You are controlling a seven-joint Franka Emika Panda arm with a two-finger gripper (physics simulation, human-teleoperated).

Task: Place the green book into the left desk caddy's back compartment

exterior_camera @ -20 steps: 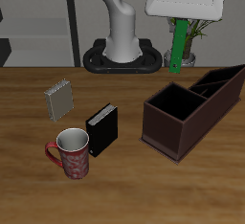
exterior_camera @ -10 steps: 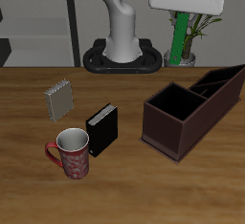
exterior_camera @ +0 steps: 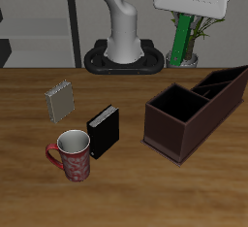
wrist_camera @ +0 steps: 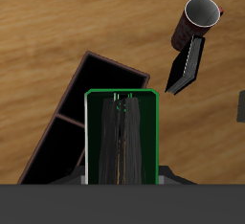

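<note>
left desk caddy (exterior_camera: 199, 114) cut off by frame edge, pincer (exterior_camera: 182, 17) fingertips hidden

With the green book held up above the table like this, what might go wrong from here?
The green book hangs upright from the gripper, high over the left desk caddy. Its narrow sections have thin partitions, so the book's lower edge could catch a wall or drop into the large square section.

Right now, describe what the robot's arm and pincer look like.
The arm is glossy white with rounded, tubular segments, standing on a dark, flat round base. The pincer hangs from a boxy white hand with small dark marks. No cables or lettering are legible.
</note>
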